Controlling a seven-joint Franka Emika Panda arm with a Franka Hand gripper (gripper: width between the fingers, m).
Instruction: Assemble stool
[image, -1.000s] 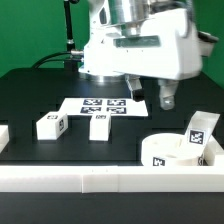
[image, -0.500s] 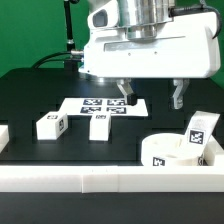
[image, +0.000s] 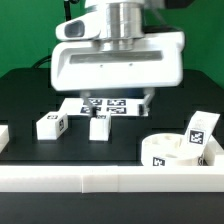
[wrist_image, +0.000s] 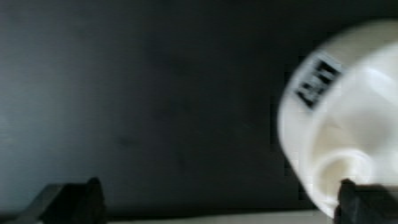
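The round white seat disc (image: 168, 152) lies at the front of the exterior view's right. A tagged leg (image: 201, 135) stands upright at its far side. Two more legs (image: 50, 124) (image: 100, 126) lie on the black table in front of the marker board (image: 105, 104). My gripper (image: 120, 92) hangs above the marker board, its fingers showing below its broad white hand. In the wrist view, the gripper (wrist_image: 214, 196) is open with nothing between its dark fingertips (wrist_image: 71, 200). The blurred seat disc (wrist_image: 347, 120) shows beside one fingertip, apart from it.
A long white rail (image: 100, 180) runs along the table's front edge. Another rail end (image: 4, 136) lies at the exterior view's left. Black cables hang behind the arm.
The hand has swung toward the exterior view's left and turned, so its wide face now fills the upper middle. The jaws stayed open. No part has moved.
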